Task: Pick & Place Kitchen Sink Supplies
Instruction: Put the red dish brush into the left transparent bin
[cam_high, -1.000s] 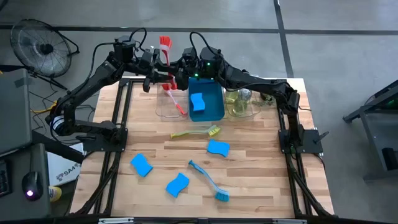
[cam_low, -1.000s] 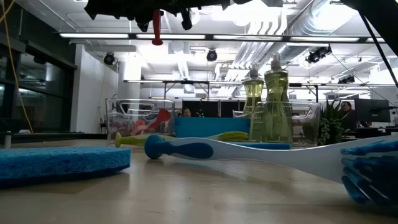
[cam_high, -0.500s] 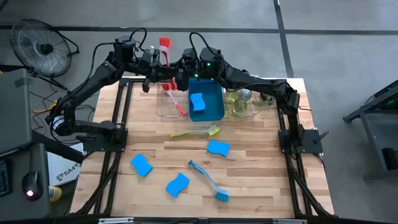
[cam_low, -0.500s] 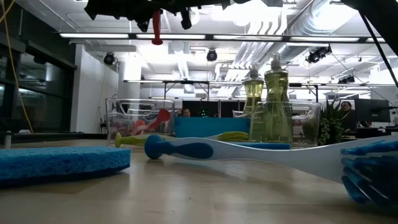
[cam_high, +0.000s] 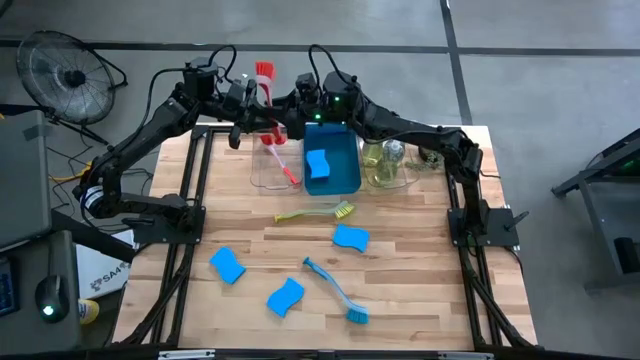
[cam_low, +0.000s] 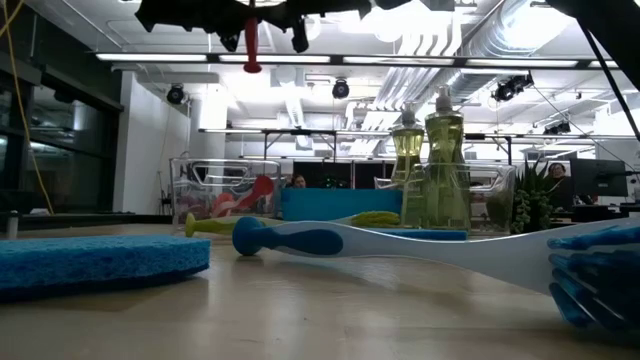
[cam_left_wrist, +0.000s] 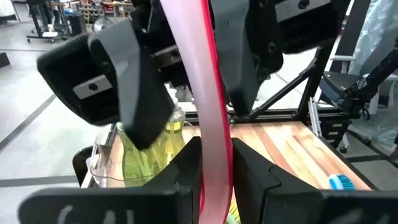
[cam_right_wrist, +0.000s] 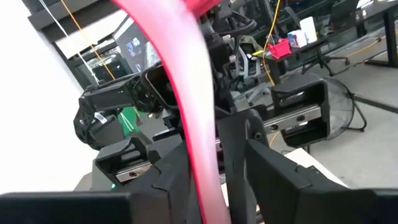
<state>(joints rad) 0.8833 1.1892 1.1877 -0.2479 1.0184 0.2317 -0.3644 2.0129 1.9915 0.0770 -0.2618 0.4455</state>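
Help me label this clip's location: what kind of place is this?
Likely a robotics lab or workshop, not a home kitchen: exposed ceiling ducts and strip lights, rows of workbenches behind, and a wooden table on a bare concrete floor beside a standing fan.

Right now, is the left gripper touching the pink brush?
Touching. In the left wrist view, the left gripper has both fingers pressed against the pink brush handle.

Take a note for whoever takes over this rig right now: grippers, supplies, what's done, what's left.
Left gripper: shut on red brush, raised at the back.
Right gripper: open around the same handle.
Done: second red brush in clear tray, one sponge in bin, bottles in right tray.
Left on table: yellow brush, teal brush, three sponges.
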